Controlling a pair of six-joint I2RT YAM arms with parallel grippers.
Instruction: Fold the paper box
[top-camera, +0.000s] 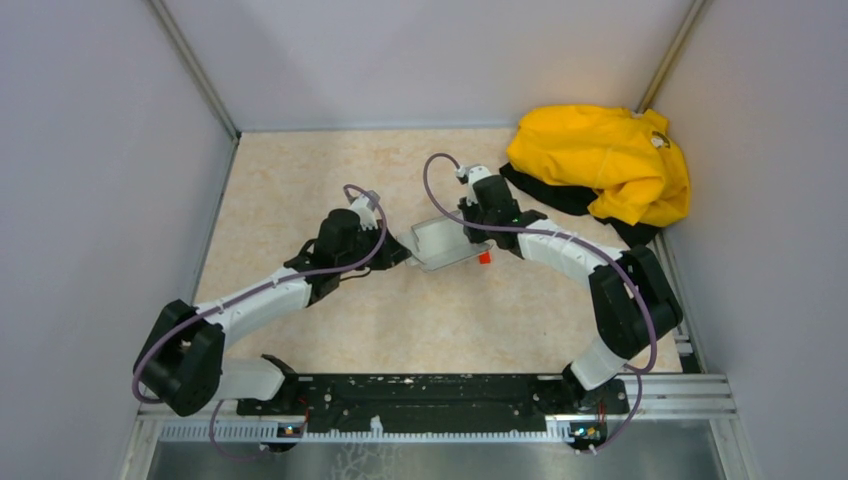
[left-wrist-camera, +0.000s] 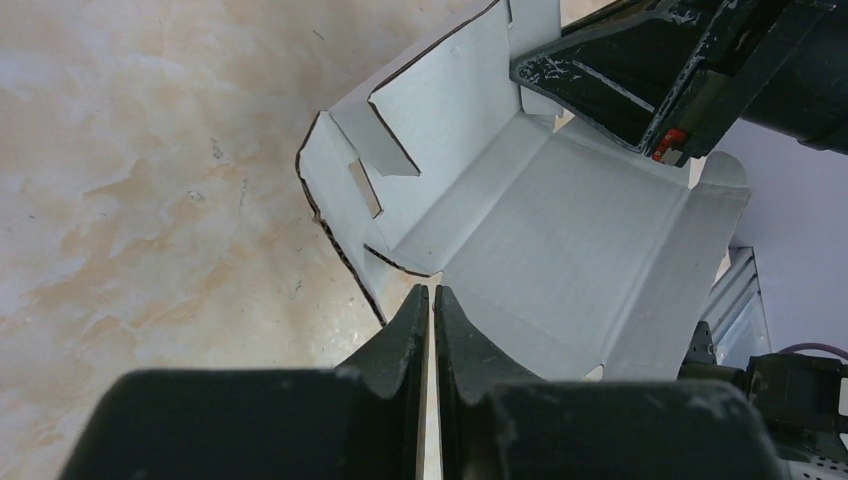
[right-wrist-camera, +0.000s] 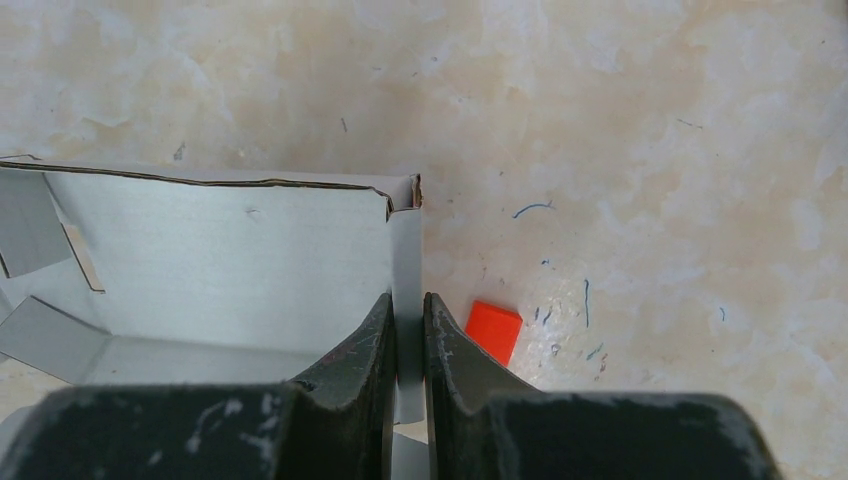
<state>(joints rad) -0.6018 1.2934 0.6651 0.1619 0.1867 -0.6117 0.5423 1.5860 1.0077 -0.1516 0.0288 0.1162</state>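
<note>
Half-folded paper box (top-camera: 440, 243) at the middle of the surface, between two robot arms. The left jaws, closed, hold nothing; the right jaws clamp a thin wall of the box. A red block (right-wrist-camera: 494, 331) lies just beside it.

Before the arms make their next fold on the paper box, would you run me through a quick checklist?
1. Left gripper pinching the paper box at its edge: not ok, it is shut and empty.
2. Right gripper pinching a side wall: ok.
3. All flaps tucked in: not ok, the slotted end flap stands loose.
4. Red block apart from the box: ok.
5. Yellow garment away from the box: ok.
6. Box base flat on the table: cannot tell.
</note>
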